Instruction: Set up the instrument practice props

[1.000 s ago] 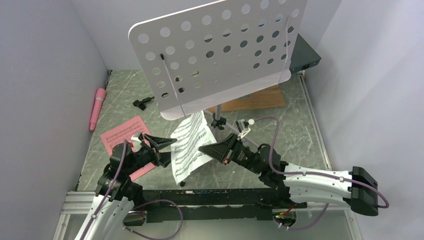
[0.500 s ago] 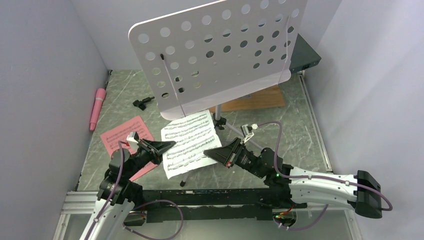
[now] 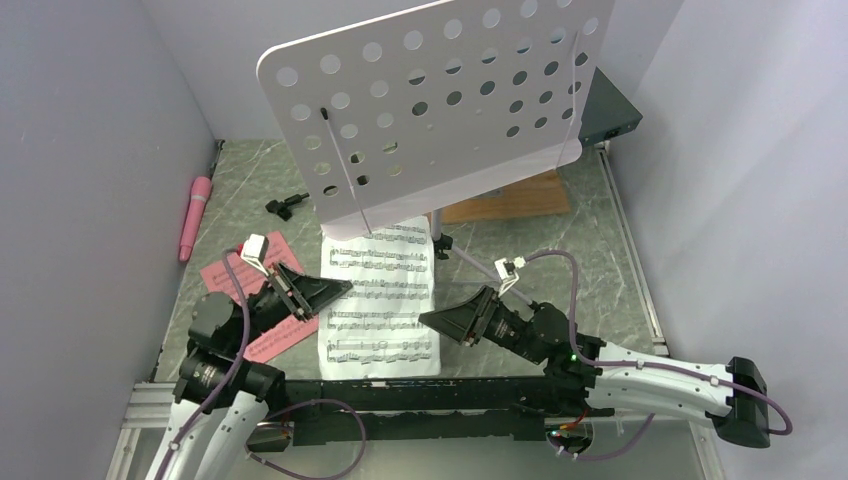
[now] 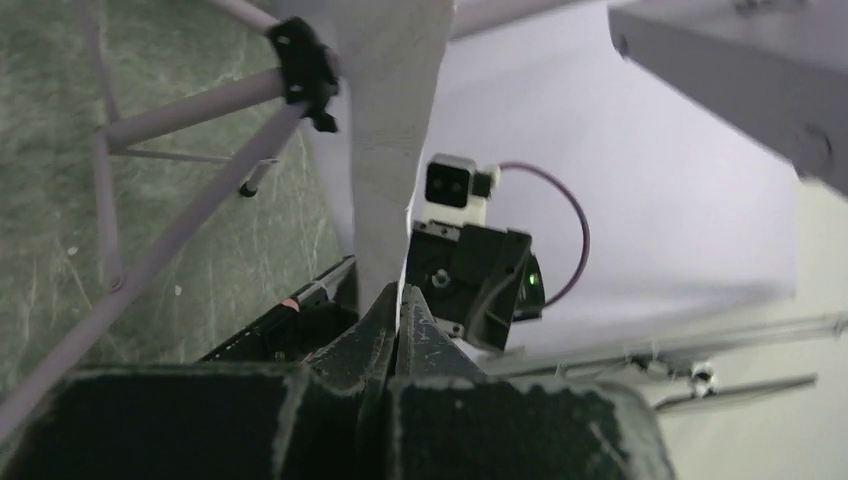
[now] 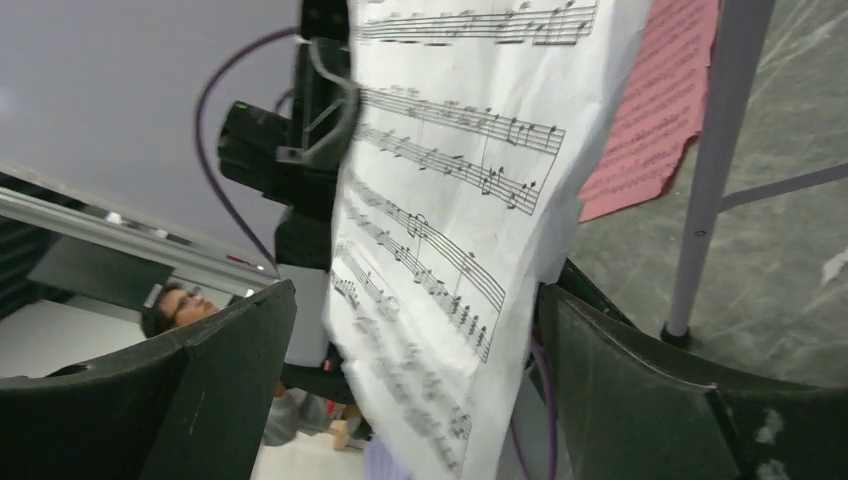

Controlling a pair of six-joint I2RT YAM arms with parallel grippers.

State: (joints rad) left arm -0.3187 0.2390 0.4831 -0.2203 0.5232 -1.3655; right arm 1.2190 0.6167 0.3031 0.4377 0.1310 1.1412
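Observation:
The pale lavender perforated music-stand desk [image 3: 430, 110] stands on its silver tripod [image 3: 470, 262] at the table's middle. In front of it a white music sheet [image 3: 380, 300] hangs in the air. My left gripper [image 3: 343, 288] is shut on its left edge, and the left wrist view shows the jaws pinched on the paper [image 4: 385, 150]. My right gripper [image 3: 428, 319] is open at the sheet's right edge, and the sheet [image 5: 450, 200] passes loosely between its spread fingers [image 5: 200, 380]. A pink music sheet [image 3: 225, 272] lies under my left arm. A pink microphone [image 3: 193, 215] and a small black mic stand [image 3: 287, 206] lie at the back left.
A dark flat box [image 3: 610, 110] sits at the back right beside a wooden board [image 3: 510, 195]. Grey walls close in the left, right and back sides. The tripod legs [image 4: 190, 100] spread low across the middle of the marbled table [image 3: 600, 260].
My left gripper shut on the white sheet's left edge and my right gripper let go and opened. The sheet swung from curled and tilted to hanging flat, facing upward.

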